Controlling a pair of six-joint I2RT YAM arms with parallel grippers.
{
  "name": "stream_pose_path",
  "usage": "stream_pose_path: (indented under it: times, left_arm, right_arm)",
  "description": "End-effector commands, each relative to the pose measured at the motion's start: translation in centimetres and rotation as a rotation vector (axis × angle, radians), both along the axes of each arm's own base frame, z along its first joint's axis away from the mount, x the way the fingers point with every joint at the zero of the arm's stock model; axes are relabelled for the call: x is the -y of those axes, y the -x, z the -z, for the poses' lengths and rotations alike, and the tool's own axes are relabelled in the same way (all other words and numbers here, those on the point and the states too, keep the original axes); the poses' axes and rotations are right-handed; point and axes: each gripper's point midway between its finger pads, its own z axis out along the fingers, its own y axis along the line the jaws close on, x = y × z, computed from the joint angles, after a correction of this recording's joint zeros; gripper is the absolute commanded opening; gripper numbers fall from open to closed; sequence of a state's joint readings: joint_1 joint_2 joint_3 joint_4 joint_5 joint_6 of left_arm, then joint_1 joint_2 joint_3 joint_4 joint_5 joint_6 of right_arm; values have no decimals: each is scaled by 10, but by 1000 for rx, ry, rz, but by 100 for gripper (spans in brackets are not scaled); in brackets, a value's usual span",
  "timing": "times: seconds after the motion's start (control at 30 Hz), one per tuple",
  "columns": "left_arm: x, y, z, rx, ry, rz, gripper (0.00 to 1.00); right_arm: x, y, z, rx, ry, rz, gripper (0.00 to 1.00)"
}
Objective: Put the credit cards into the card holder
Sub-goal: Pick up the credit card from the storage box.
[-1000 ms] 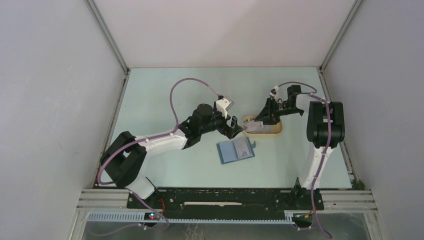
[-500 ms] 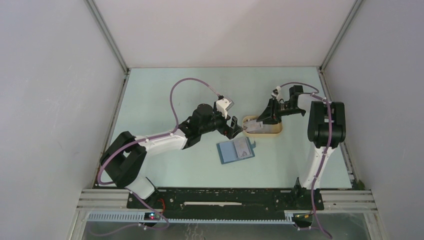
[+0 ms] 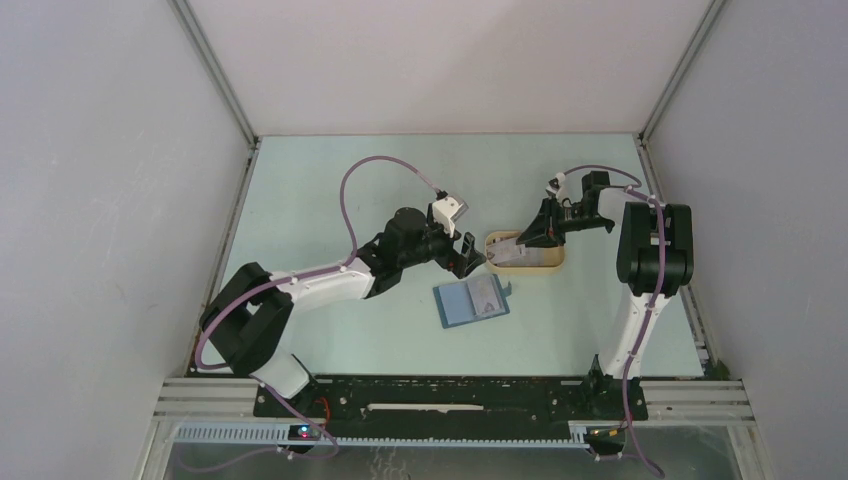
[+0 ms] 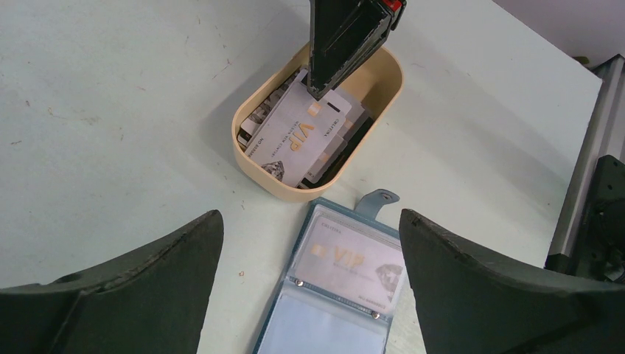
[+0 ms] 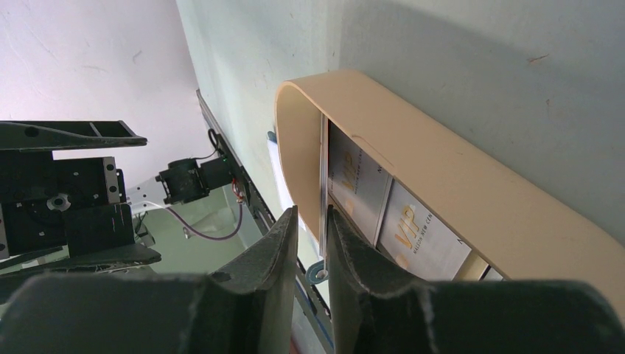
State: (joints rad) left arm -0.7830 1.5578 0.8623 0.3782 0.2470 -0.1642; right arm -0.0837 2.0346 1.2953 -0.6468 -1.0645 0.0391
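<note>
The beige oval tray (image 3: 552, 262) holds several whitish credit cards (image 4: 301, 136) printed "VIP". My right gripper (image 3: 519, 243) reaches into the tray. In the right wrist view its fingers (image 5: 311, 212) are closing on the edge of one credit card (image 5: 323, 169), which stands edge-on between them; a slim gap shows on one side. The teal card holder (image 3: 472, 300) lies open in front of the tray, flap (image 4: 379, 198) toward it, with one VIP card (image 4: 354, 265) in its upper clear pocket. My left gripper (image 3: 469, 257) is open and empty, hovering above the holder (image 4: 309, 217).
The tray's rim (image 4: 254, 158) is just beyond the holder's flap. Metal frame rails run along the table's right edge (image 4: 589, 147). Grey enclosure walls stand on the left, right and back.
My right wrist has drawn slightly back and to the right while its fingers stay in the tray. The left arm and the card holder have not moved.
</note>
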Motion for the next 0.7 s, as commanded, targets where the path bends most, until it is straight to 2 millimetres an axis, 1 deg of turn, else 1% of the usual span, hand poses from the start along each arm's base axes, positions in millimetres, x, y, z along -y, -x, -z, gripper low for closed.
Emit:
stream_pose_path:
  times: [0.0,0.3,0.67]
  left_arm:
    - [8,-11,-26,68,31,2,93]
    - [8,-11,-25,66,30,2,93]
    - [7,-11,-25,67,27,2,93]
  right_arm:
    - [2,-9,-23,75,-18,-5,28]
    - [4,-9,-24,74,-22,0,27]
    - [5,-9,-25,77,-24,0,22]
